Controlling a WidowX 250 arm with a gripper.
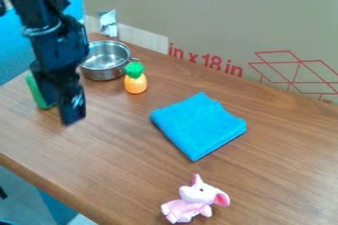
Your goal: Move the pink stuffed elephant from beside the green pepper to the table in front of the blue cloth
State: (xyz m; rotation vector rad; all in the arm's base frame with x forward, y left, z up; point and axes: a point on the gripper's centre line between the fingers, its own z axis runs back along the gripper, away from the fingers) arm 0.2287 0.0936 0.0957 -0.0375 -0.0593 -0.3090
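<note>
I can't tell if the black gripper (72,114) is open or closed, with a shiny, round metal pot (99,73) at its one o'clock and a fuzzy blue cloth (198,126) at three.

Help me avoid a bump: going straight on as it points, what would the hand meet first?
Probably the wooden tabletop below: the hand points down, and nothing else seems in line. How high it hangs is unclear.
</note>
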